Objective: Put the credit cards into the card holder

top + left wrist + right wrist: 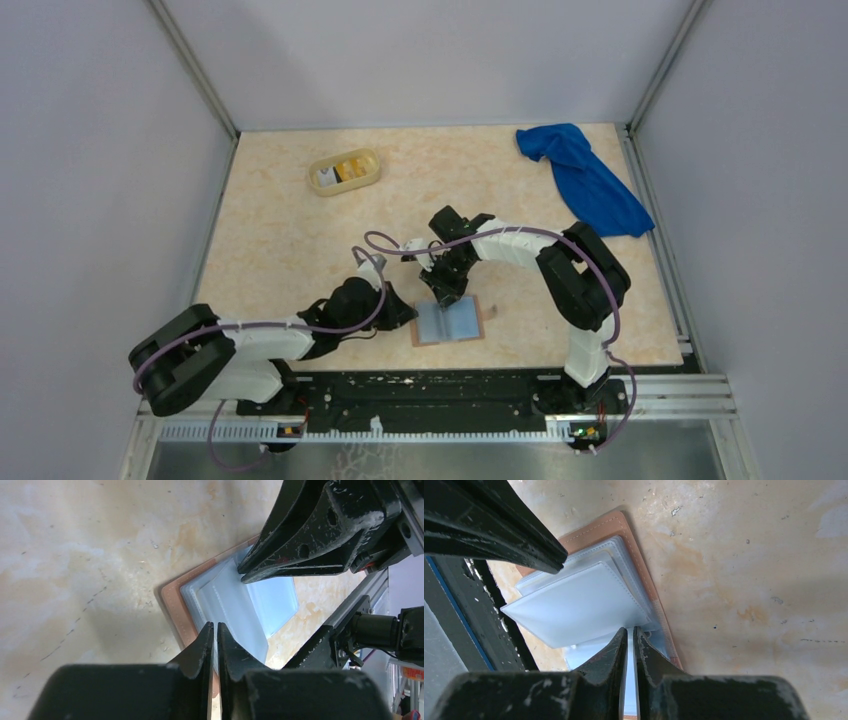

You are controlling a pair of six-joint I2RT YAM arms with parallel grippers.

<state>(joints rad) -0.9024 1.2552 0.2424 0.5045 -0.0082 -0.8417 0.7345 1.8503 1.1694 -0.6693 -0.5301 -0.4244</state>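
Observation:
The card holder [458,324] lies open near the table's front edge, with a tan leather rim and pale blue sleeves inside. My left gripper [405,318] is at its left edge. In the left wrist view its jaws [216,625] stand almost together, empty, just above the sleeves of the card holder [235,615]. My right gripper [447,296] comes down on the holder's far edge. Its jaws [630,628] are shut on a raised sleeve of the card holder [574,602]. The credit cards [345,170], yellow-orange, black and white, lie in the tray far back left.
A pale yellow oval tray [372,158] sits at the back left. A blue cloth [585,180] lies crumpled at the back right by the wall. The two grippers are a few centimetres apart over the holder. The black rail [420,385] runs just in front of it.

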